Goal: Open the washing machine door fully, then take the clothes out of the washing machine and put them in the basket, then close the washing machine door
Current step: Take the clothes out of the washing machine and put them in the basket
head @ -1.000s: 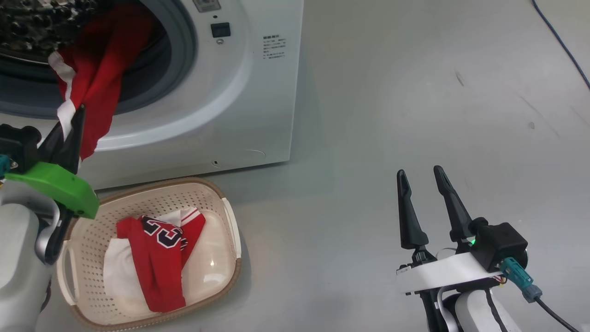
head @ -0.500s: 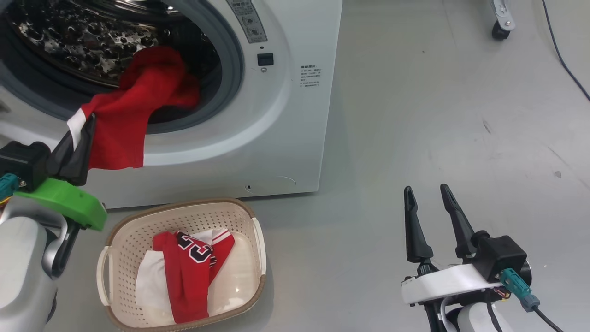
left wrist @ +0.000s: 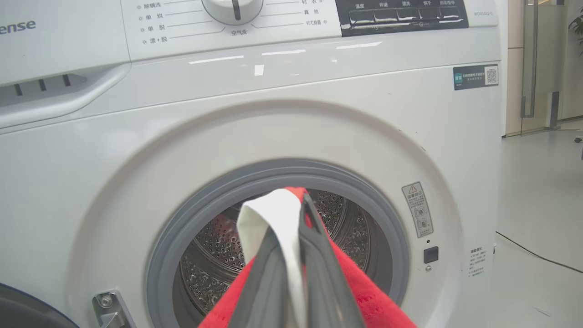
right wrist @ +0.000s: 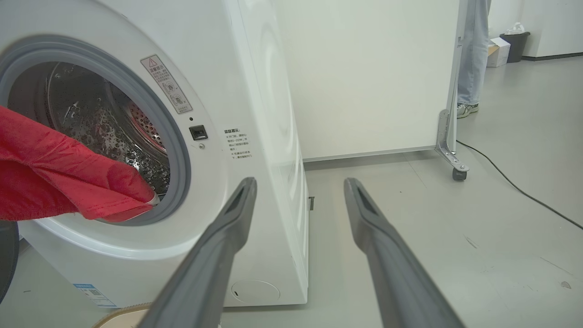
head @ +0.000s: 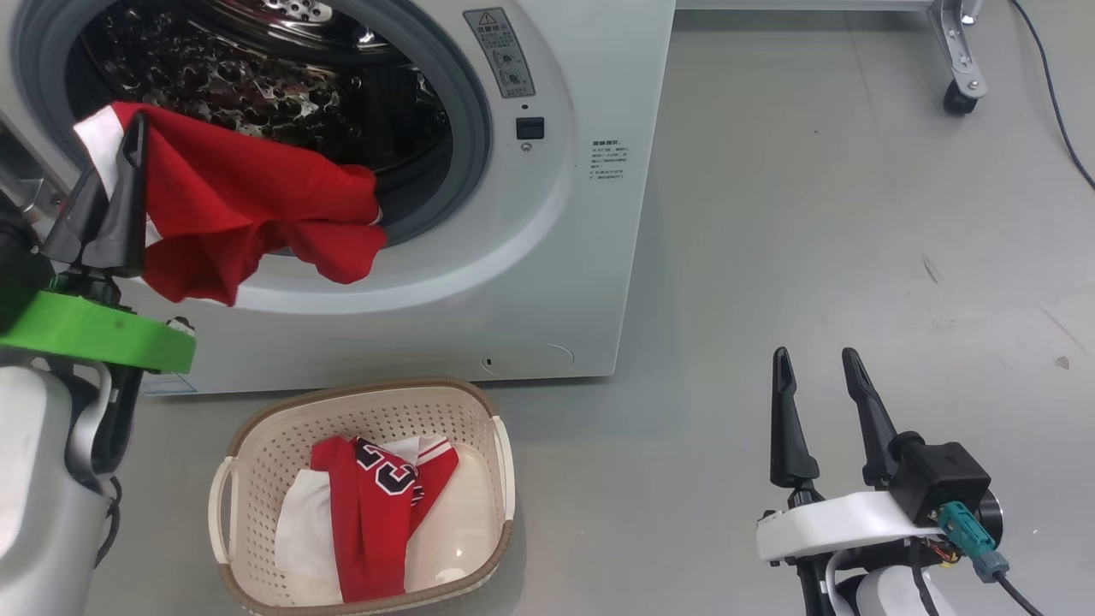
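The white washing machine [head: 556,257] stands with its mouth uncovered and the steel drum [head: 257,51] showing. A sliver of the washing machine door's black rim [left wrist: 27,314] sits at the lower left of the left wrist view. My left gripper [head: 128,150] is shut on the white-trimmed edge of a red garment [head: 231,205], which drapes from the fingers [left wrist: 319,255] over the grey seal, its tail at the drum's lip. Below, the cream basket [head: 282,411] holds the red number jersey and a white piece [head: 376,496]. My right gripper [head: 815,359] hangs open over bare floor to the right, holding nothing.
A wheeled metal frame [head: 962,85] and a dark cable [head: 1056,94] lie at the far right. In the right wrist view a person's legs [right wrist: 471,68] stand behind a white partition. Grey floor spreads right of the machine.
The head camera has shifted, bringing more of the drum into view. My left gripper has risen and drawn the red garment further out of the drum. The right gripper stays as it was.
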You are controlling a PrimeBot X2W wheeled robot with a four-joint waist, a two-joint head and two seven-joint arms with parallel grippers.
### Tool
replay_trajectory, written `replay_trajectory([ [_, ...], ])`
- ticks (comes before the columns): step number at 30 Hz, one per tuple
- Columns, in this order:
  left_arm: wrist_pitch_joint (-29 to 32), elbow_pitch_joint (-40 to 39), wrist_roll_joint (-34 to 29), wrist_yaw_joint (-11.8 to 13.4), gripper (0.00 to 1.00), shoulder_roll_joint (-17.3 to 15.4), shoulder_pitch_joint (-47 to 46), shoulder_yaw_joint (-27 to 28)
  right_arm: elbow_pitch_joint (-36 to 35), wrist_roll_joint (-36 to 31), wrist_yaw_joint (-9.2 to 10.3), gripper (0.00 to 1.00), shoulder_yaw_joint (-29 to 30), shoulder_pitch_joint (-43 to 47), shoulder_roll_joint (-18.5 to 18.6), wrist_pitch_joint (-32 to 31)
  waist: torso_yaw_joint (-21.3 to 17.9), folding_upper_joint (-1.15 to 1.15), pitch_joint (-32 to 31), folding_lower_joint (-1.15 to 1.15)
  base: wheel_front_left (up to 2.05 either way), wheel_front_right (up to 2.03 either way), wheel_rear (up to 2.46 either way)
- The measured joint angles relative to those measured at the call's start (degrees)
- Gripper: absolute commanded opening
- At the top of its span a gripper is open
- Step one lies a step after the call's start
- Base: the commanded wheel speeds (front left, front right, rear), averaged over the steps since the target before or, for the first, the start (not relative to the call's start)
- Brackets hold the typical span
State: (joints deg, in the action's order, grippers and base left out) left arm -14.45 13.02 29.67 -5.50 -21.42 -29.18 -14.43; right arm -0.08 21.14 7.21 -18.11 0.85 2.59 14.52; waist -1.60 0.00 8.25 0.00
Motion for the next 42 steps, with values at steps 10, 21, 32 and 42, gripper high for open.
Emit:
replay_trajectory([
  [10,0.0,-6.3,-1.0,0.7,0.00,0.5,2.3,3.0,0.0,0.0,-0.01,1.00,0.0,0.6,0.0,0.0,1.3,0.00,-1.0,0.00,0.00,0.00,0.00],
  [21,0.0,-5.5,-1.5,0.6,0.00,0.3,9.8,-0.5,0.0,0.0,-0.05,1.00,-0.3,0.8,0.0,0.0,1.9,0.00,-0.5,0.00,0.00,0.00,0.00],
  [32,0.0,-5.4,-2.1,0.1,0.00,-1.1,14.5,-2.0,-0.3,0.0,-0.05,1.00,-1.3,0.8,0.0,0.0,1.8,0.00,2.3,0.00,0.00,0.00,0.00],
  [42,0.3,-3.4,-2.6,-0.6,0.00,-3.3,15.6,-2.9,-1.5,0.0,-0.02,1.00,-4.0,0.1,0.0,0.0,1.1,0.00,7.2,0.00,0.00,0.00,0.00],
])
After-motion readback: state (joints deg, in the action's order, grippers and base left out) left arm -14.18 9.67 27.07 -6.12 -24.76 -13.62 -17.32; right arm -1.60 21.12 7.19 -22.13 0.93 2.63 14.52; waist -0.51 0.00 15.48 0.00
